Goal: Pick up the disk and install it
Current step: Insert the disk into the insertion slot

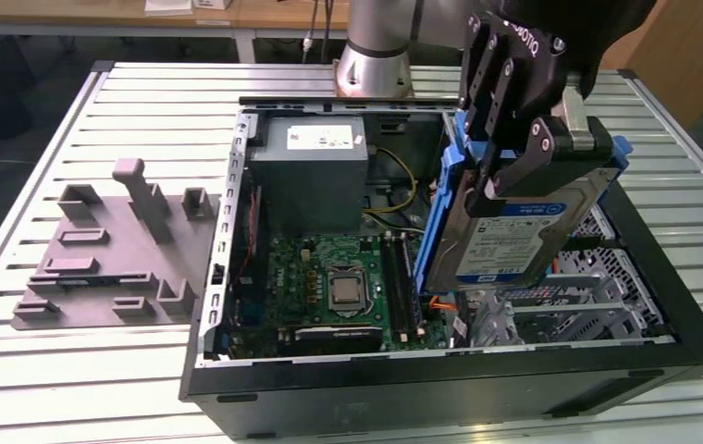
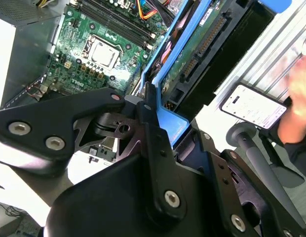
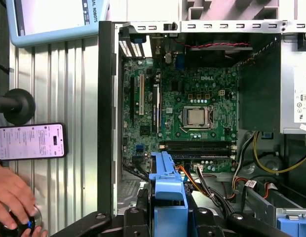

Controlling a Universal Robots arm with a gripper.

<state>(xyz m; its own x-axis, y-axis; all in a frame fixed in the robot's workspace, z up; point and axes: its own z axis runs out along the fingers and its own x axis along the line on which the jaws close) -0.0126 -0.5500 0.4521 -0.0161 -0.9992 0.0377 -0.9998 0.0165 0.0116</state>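
Pickup's done: my gripper [image 1: 527,176] is clamped on the blue carrier of the hard disk [image 1: 512,242], holding it tilted, label showing, over the open PC case [image 1: 450,388] btwn motherboard [image 1: 339,287] & drive cage [image 1: 598,296], so it's not yet seated.

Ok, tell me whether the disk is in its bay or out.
Out. The disk hangs tilted above the open computer case, clamped by the end effector.
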